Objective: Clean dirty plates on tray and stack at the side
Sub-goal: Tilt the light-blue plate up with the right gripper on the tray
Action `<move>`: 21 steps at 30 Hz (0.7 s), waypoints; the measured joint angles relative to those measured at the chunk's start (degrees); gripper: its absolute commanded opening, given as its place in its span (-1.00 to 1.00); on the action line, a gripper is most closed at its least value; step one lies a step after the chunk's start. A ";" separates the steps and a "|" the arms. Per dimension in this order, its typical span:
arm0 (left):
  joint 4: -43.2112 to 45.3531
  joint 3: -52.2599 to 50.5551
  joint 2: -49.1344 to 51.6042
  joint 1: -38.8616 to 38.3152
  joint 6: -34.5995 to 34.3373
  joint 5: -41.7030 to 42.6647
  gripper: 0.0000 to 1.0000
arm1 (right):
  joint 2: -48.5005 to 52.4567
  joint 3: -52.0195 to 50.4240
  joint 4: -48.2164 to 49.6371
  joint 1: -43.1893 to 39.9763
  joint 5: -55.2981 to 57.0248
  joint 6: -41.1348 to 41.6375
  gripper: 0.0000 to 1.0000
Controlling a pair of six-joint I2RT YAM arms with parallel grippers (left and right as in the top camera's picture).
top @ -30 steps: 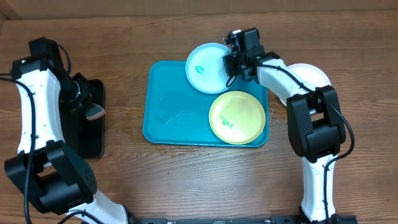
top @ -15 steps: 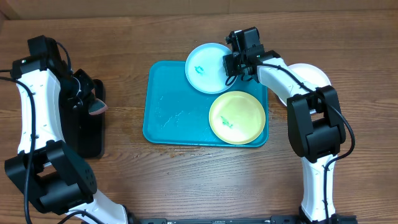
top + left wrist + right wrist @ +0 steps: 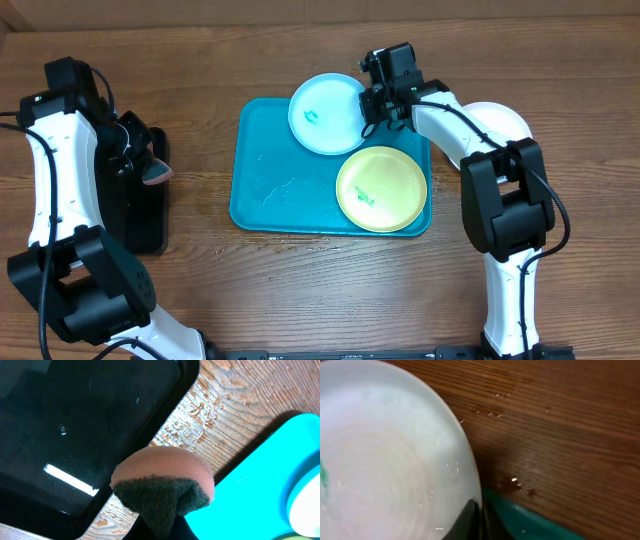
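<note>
The pale blue plate (image 3: 325,113) leans over the far rim of the turquoise tray (image 3: 280,185), a teal smear on its face. My right gripper (image 3: 369,104) is shut on that plate's right rim (image 3: 465,475), one dark finger (image 3: 466,521) lying on top of it. A yellow-green plate (image 3: 381,188) with a green smear lies flat in the tray's near right corner. A white plate (image 3: 500,122) rests on the table right of the tray, partly behind my right arm. Beside the black tray, my left gripper (image 3: 143,165) is shut on a pink and dark green sponge (image 3: 165,485).
The black tray (image 3: 140,205) lies at the left, under my left arm. Bare wood (image 3: 205,150) separates it from the turquoise tray. Small crumbs or droplets (image 3: 515,482) dot the wood behind the tray's far rim.
My right gripper has shut on the pale blue plate's rim, and the plate has shifted a little to the left. The left arm with the sponge has barely moved.
</note>
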 measured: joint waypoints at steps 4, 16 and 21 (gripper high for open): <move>0.00 0.00 0.00 0.00 0.00 0.00 -0.91 | 0.00 4.63 -6.43 2.32 -0.26 0.04 -0.93; -0.02 0.00 0.00 0.00 0.00 0.02 -0.91 | -0.26 7.37 -18.64 11.82 -4.11 9.68 -0.92; 0.00 0.00 0.00 0.00 0.00 0.00 -0.91 | -0.26 7.37 -18.88 12.96 -2.80 13.60 -0.48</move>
